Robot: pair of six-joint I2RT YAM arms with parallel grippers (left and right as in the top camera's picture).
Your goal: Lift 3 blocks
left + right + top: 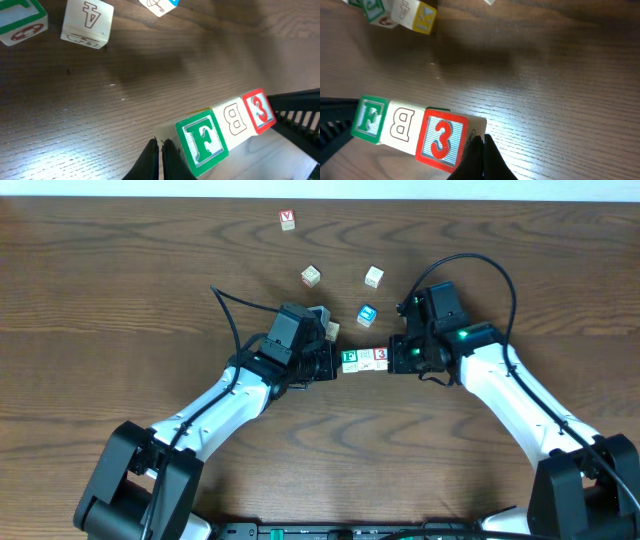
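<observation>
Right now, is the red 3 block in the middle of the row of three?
No, the pale B block sits in the middle, with the green F block and the red 3 block at the ends.

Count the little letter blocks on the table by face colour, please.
Green: 2, the F block and a second green block, seen only from the wrists.
Red: 2, the 3 block and the V block.
Blue: 1, the blue block.
Pale: 4, the B block, the 4 block, the far-left pale block, the far-right pale block.
Total: 9 blocks.
</observation>
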